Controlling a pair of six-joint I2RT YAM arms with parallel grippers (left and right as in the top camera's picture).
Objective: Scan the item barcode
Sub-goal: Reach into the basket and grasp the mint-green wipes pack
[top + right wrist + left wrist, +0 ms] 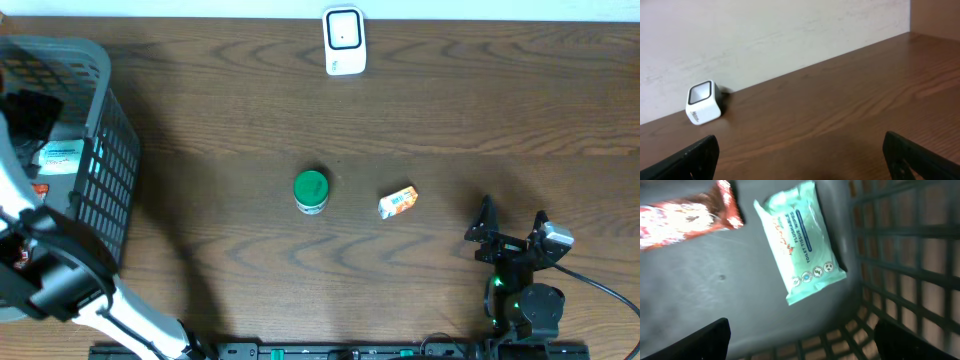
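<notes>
My left gripper (802, 347) is open inside the grey basket (100, 70), and nothing lies between its dark fingertips (705, 340). Below it on the basket floor lie a mint-green pack of wipes (802, 240) and a red-brown snack bar (685, 212), neither touched. The white barcode scanner (343, 40) stands at the table's far edge and also shows in the right wrist view (704, 102). My right gripper (510, 232) rests open and empty near the front right, facing the scanner.
A green-lidded can (311, 190) and a small orange-and-white box (398, 202) stand on the brown table between the arms. The basket's lattice wall (900, 280) rises close on the right of my left gripper. A pale wall (765, 40) backs the table.
</notes>
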